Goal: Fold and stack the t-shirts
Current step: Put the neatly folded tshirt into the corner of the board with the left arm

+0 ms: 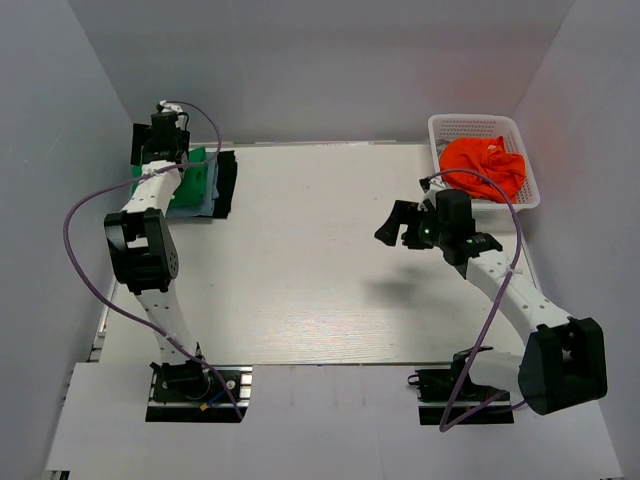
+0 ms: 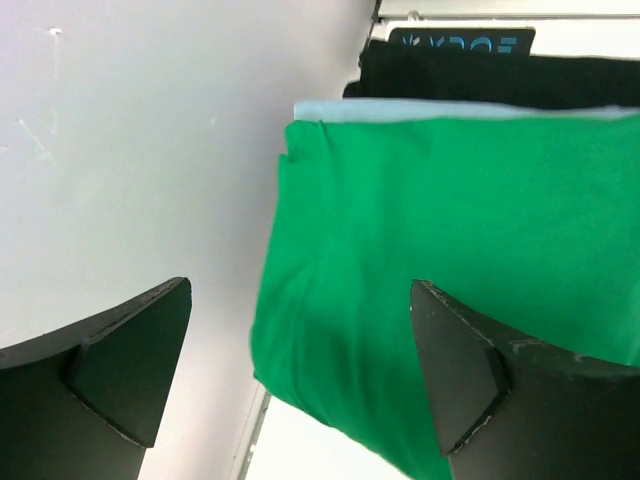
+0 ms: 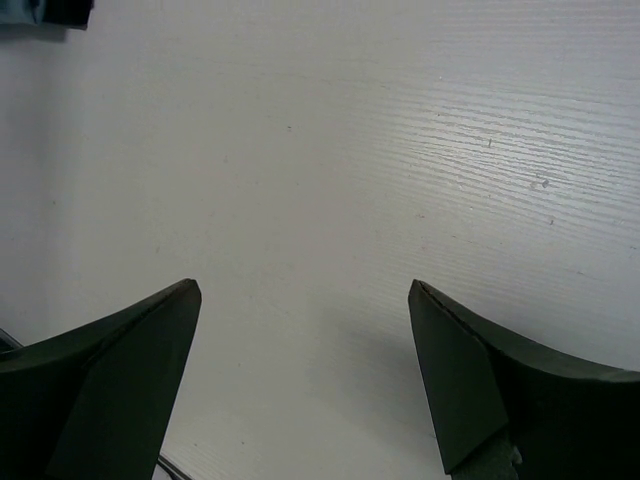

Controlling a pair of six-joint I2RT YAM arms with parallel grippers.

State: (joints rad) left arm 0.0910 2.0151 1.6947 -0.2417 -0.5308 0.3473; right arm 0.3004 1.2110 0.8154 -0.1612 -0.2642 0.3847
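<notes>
A folded stack of t-shirts lies at the table's back left corner: a bright green t-shirt (image 1: 196, 176) on top, a pale blue t-shirt (image 2: 400, 108) under it, and a black t-shirt (image 1: 227, 184) at the bottom. In the left wrist view my left gripper (image 2: 300, 345) hangs open just above the green t-shirt's (image 2: 450, 230) near-left corner, holding nothing. An orange t-shirt (image 1: 485, 166) lies crumpled in the basket. My right gripper (image 1: 396, 227) hovers open over bare table right of centre, with nothing between its fingertips (image 3: 160, 340).
The white mesh basket (image 1: 470, 122) stands at the back right corner. Grey walls close in the table on the left, back and right. The left wall (image 2: 130, 150) runs right beside the stack. Purple cables loop off both arms.
</notes>
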